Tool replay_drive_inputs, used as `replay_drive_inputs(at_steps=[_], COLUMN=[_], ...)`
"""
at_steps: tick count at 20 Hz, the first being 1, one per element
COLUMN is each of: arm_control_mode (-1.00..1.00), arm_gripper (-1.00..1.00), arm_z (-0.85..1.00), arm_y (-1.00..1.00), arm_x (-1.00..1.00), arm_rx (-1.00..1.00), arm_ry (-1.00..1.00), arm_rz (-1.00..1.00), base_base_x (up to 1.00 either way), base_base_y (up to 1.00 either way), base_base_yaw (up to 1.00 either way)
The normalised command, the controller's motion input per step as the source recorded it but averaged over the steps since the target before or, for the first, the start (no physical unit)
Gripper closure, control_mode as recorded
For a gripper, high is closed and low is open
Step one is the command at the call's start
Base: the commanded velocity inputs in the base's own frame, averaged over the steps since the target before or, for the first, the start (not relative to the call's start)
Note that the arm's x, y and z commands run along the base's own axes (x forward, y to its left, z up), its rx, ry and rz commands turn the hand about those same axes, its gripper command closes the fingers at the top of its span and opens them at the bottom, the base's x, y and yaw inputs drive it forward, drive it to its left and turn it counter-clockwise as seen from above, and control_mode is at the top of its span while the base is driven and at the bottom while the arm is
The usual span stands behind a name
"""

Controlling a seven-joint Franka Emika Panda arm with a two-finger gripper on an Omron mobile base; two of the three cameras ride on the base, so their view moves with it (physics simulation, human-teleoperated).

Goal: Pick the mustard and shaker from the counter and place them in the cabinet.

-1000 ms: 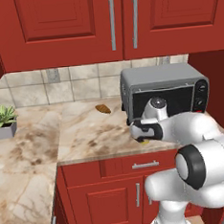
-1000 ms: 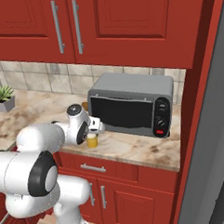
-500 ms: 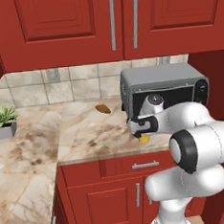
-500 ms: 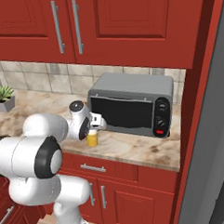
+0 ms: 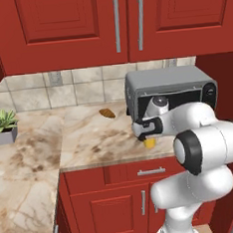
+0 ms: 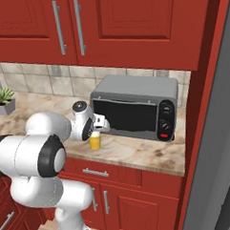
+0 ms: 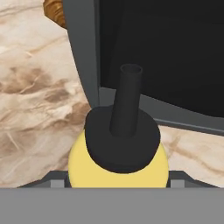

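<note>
my gripper (image 5: 149, 136) down over the mustard (image 5: 149, 142) on the counter (image 5: 90, 140)

mustard stands upright near the counter's front edge, just in front of the grey toaster oven (image 5: 170, 91) — its yellow body shows below my hand in both base views (image 6: 95, 141). in the hand view the dark cap and spout (image 7: 124, 118) sit dead centre, yellow shoulder beneath, oven door glass right behind. my 2 finger tips sit at either side of the bottle, hidden at the bottom edge — cannot tell whether they touch it or stand apart. small brown lump (image 5: 107, 113) lies well apart to the left, a potted plant (image 5: 2, 127) further off.
</note>
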Motion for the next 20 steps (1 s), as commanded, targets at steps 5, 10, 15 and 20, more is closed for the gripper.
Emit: replay_drive_inputs(at_steps=[5, 10, 15, 20], arm_control_mode=[-1.0, -1.0, -1.0, -1.0], arm_gripper=[1.0, 1.0, 1.0, 1.0], arm_z=[0.1, 0.47, 0.69, 0.59], arm_y=[0.0, 0.0, 0.0, 0.0], arm_x=[-0.69, -0.76, -0.29, -0.08], arm_rx=[0.0, 0.0, 0.0, 0.01], arm_ry=[-0.11, -0.12, -0.03, 0.0], arm_rz=[0.0, 0.0, 0.0, 0.0], base_base_x=[0.0, 0.0, 0.0, 0.0], base_base_y=[0.0, 0.0, 0.0, 0.0], base_base_yaw=[0.0, 0.0, 0.0, 0.0])
